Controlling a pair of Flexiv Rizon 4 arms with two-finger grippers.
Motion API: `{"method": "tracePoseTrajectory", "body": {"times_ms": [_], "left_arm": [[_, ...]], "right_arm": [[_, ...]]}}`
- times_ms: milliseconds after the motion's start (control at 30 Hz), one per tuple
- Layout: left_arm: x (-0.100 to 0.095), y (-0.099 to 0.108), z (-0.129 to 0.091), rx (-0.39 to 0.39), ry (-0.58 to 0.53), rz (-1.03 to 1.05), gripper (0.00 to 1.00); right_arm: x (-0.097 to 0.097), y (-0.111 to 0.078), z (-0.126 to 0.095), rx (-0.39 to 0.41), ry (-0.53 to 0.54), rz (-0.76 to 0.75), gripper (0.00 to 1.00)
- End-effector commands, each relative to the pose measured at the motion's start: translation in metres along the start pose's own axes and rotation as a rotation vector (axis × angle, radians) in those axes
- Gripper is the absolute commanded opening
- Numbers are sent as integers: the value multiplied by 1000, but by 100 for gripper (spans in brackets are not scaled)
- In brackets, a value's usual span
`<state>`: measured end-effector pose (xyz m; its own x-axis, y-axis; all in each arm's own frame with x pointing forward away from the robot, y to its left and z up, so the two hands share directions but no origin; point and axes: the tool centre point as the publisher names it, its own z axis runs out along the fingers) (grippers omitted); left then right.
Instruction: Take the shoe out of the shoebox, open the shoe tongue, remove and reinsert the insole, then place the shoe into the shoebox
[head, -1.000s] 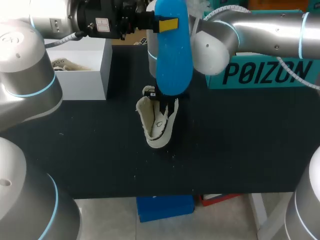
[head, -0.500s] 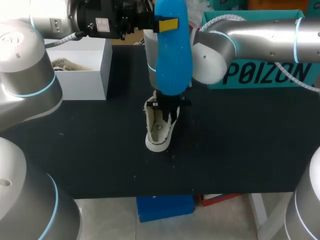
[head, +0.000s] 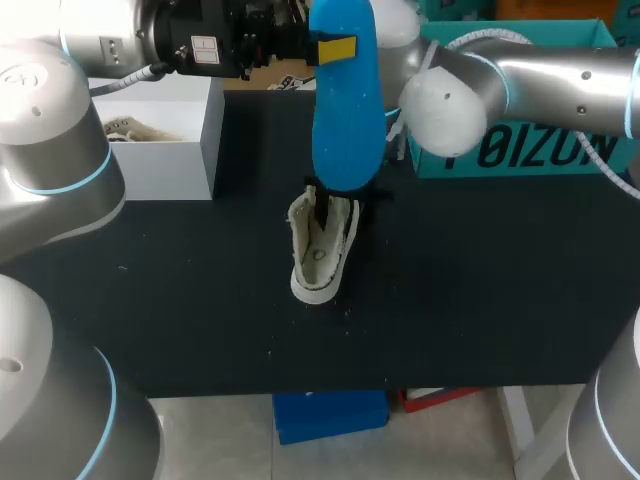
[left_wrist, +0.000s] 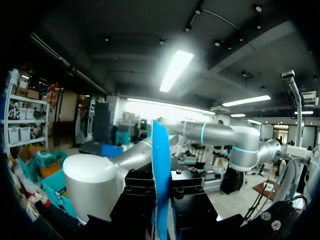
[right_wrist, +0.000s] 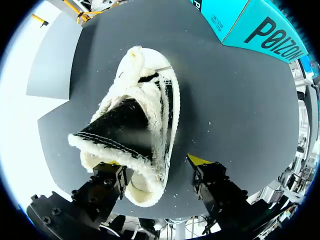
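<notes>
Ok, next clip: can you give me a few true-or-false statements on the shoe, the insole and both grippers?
1. The left gripper holds the insole up off the table. True.
2. The right gripper has its jaws open at the shoe. True.
3. That shoe lies inside a box. False: it is on the table, outside the white box and the teal box.
4. The insole is yellow. False: it is blue.

Left gripper (left_wrist: 161, 197) fingers clamped; right gripper (right_wrist: 155, 165) fingers spread.
</notes>
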<state>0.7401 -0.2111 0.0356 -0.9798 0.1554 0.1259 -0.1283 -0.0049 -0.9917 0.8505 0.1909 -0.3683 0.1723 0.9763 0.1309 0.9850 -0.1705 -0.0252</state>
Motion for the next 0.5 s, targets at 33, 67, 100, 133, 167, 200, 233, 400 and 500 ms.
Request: {"method": "tracePoseTrajectory", "body": {"times_ms": [33, 67, 100, 133, 167, 200, 233, 400, 500], "left_arm": [[0, 0, 1, -3, -2, -1, 0], [0, 0, 1, -3, -2, -1, 0], [0, 0, 1, -3, -2, -1, 0], [0, 0, 1, -3, -2, -1, 0], [0, 0, 1, -3, -2, -1, 0], [0, 0, 1, -3, -2, -1, 0], [0, 0, 1, -3, -2, -1, 0], [0, 0, 1, -3, -2, -1, 0], [0, 0, 1, -3, -2, -1, 0]], "right_arm": [[-32, -8, -33, -28, 293, -34, 100], [-33, -9, -38, -35, 329, -49, 100], [-34, -9, -44, -36, 391, -65, 100], [-35, -10, -48, -37, 444, -74, 100], [-36, -10, -54, -54, 517, -97, 100], [-38, -11, -61, -80, 578, -114, 100], [-39, -12, -63, -89, 588, -116, 100], [-39, -12, -63, -89, 588, -116, 100], [-39, -12, -63, -89, 588, -116, 100]]}}
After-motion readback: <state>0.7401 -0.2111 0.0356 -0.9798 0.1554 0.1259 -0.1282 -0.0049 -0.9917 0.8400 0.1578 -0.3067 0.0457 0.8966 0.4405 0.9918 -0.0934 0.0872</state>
